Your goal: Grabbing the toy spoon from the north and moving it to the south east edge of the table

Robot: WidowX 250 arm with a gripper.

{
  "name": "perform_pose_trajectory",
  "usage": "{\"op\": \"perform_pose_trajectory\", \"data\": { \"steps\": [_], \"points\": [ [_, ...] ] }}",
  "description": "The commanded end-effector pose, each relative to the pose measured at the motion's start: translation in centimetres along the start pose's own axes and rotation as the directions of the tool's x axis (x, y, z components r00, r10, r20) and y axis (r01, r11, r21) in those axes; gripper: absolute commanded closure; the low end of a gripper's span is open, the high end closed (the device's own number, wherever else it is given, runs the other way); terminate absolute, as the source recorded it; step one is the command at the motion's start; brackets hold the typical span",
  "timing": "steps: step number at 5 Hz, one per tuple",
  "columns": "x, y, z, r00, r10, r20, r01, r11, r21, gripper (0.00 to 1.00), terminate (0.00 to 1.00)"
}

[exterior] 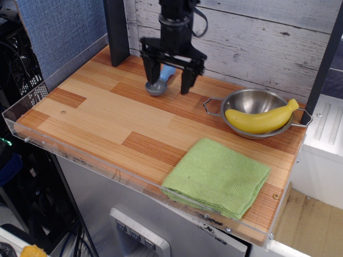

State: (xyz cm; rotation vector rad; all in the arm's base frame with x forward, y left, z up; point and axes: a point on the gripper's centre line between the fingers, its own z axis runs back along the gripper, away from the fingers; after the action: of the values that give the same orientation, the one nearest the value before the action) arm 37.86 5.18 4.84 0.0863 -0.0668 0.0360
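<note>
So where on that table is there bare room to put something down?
The widest bare wood on the table is the left and middle, from the clear rim across to the green cloth. The right side is crowded: cloth in front, steel bowl with a banana behind. At the back, open fingers straddle the spoon.

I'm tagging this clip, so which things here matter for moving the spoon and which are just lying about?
Part of the job:
toy spoon
table
pincer, open over the spoon

Just lying about:
steel bowl
banana
green cloth
</note>
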Motion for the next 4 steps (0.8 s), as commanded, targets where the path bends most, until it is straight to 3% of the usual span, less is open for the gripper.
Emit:
{"op": "perform_pose_trajectory", "data": {
  "steps": [1,4],
  "points": [
    [1.0,4.0,3.0,0.995,0.064,0.083,-0.067,0.997,0.035,0.0,0.0],
    [2.0,3.7,-1.2,0.996,0.083,0.027,-0.083,0.996,0.02,0.0,0.0]
  ]
}}
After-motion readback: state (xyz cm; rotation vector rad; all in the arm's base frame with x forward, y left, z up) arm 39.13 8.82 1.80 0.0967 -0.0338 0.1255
